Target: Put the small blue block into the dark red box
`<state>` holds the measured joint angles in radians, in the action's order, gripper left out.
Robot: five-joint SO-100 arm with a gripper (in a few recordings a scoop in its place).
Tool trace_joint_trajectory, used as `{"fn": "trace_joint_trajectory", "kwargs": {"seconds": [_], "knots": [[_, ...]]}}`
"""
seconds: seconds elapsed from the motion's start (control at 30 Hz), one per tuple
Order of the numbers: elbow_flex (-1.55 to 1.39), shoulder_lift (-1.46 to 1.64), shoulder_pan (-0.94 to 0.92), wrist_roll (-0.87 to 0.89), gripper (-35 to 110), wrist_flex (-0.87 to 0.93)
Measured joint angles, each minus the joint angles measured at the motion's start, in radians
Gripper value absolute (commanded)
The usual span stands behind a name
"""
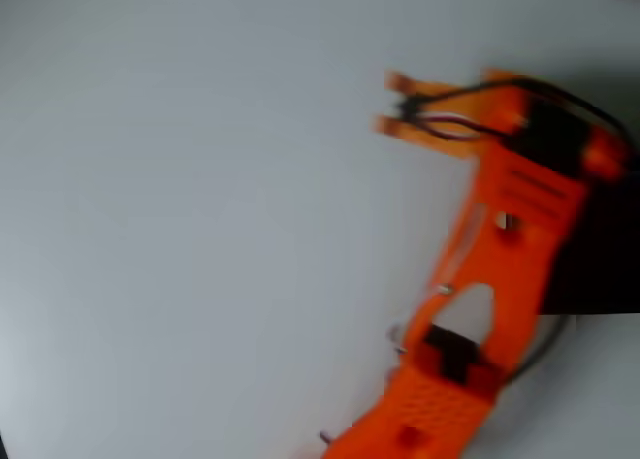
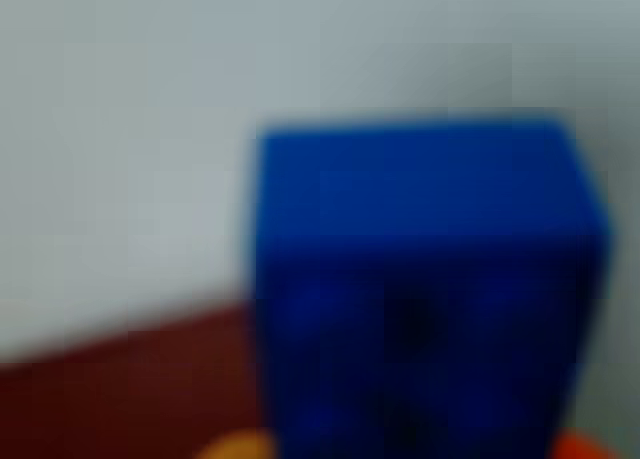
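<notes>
In the wrist view, the small blue block [image 2: 420, 289] is seen closest of all, blurred and taking up the lower right of the frame. Slivers of orange are visible at the bottom edge on either side of it, which are judged to be the jaws; the block appears to be pinched between them, though the contact itself is not shown sharply. The block's long axis cannot be told, since only one broad face and a top edge are presented.

Just behind and below the block, at the lower left of the wrist view, a dark red band is seen, taken to be a wall or rim of the dark red box [image 2: 130, 389]. The box therefore lies to the lower left of the held block in this view and close behind it; whether the block is already above the opening cannot be told.

Beyond these, the pale bench [image 2: 150, 129] fills the upper part of the frame.

In the overhead view, the orange arm [image 1: 510, 239] is seen at the right side, motion-blurred, against the bench, with a dark shape under it at the right edge.
</notes>
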<state>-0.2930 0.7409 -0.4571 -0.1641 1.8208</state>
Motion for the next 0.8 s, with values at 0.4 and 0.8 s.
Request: {"fn": "trace_joint_trajectory", "kwargs": {"seconds": [0.4, 0.8], "knots": [[0.104, -0.035, -0.457, 0.127, 3, 0.000], [-0.104, -0.014, -0.437, 0.155, 15, 0.003]]}}
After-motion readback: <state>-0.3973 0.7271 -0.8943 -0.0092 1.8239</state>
